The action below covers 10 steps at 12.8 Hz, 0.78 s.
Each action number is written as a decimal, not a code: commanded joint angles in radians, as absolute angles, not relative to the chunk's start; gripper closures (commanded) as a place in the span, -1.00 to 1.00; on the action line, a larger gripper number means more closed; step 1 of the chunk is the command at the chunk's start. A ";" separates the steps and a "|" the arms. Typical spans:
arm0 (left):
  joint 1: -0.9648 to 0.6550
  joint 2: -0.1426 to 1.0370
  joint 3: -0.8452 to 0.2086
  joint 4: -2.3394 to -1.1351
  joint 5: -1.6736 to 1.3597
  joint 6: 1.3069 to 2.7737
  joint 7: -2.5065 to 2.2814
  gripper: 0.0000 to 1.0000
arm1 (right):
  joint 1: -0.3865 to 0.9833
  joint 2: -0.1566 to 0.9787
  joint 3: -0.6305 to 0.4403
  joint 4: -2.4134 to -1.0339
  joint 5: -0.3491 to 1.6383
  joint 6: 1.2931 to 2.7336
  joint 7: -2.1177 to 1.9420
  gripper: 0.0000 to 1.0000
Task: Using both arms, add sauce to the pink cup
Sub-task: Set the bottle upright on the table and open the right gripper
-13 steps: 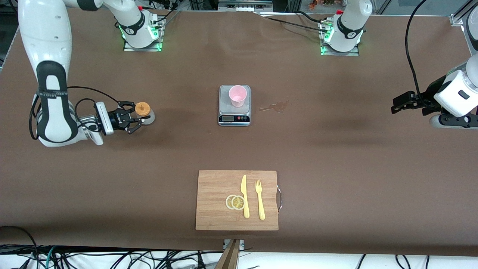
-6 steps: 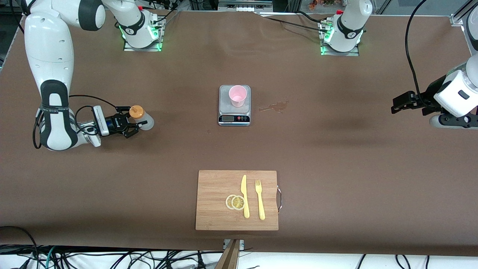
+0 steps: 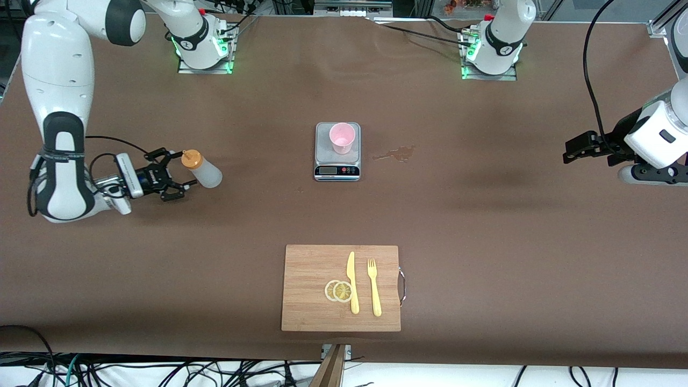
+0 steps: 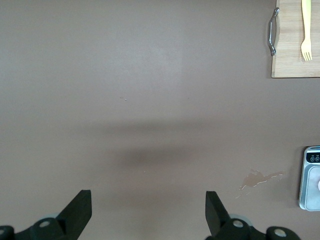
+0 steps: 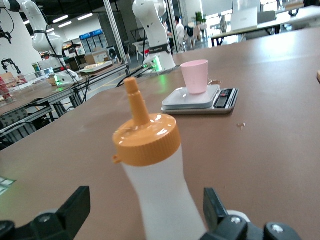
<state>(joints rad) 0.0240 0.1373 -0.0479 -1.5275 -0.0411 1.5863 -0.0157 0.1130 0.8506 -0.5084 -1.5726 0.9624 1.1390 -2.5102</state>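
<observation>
The sauce bottle (image 3: 203, 171), whitish with an orange nozzle cap, stands on the table toward the right arm's end. My right gripper (image 3: 180, 171) is open and low beside it. In the right wrist view the bottle (image 5: 160, 180) fills the gap between the spread fingers of the right gripper (image 5: 145, 200), which do not touch it. The pink cup (image 3: 342, 137) stands on the scale (image 3: 337, 161) at mid-table, and also shows in the right wrist view (image 5: 194, 76). My left gripper (image 3: 574, 150) waits open and empty over the left arm's end of the table; its wrist view (image 4: 148, 200) shows bare table under it.
A wooden cutting board (image 3: 312, 290) lies nearer the camera with two lemon slices (image 3: 338, 291), a yellow knife (image 3: 352, 282) and a yellow fork (image 3: 373, 287). A small brownish spill (image 3: 396, 155) lies beside the scale toward the left arm's end.
My right gripper has drawn back toward the right arm's end and lower, still open. The bottle's cap has shifted slightly the same way. The left arm has not moved.
</observation>
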 commanded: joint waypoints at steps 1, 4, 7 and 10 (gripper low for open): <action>0.029 0.143 -0.051 -1.509 -0.037 1.568 0.005 -1.00 | 0.109 0.822 -0.566 -1.482 0.908 1.050 -2.337 -1.00; 0.029 0.143 -0.051 -1.508 -0.037 1.566 0.005 -1.00 | 0.130 0.708 -0.594 -1.480 0.836 1.043 -2.014 -1.00; 0.029 0.143 -0.051 -1.509 -0.037 1.566 0.005 -1.00 | 0.156 0.625 -0.591 -1.425 0.816 1.040 -1.588 -1.00; 0.028 0.143 -0.051 -1.509 -0.037 1.566 0.005 -1.00 | 0.193 0.594 -0.591 -1.286 0.770 1.032 -1.276 -1.00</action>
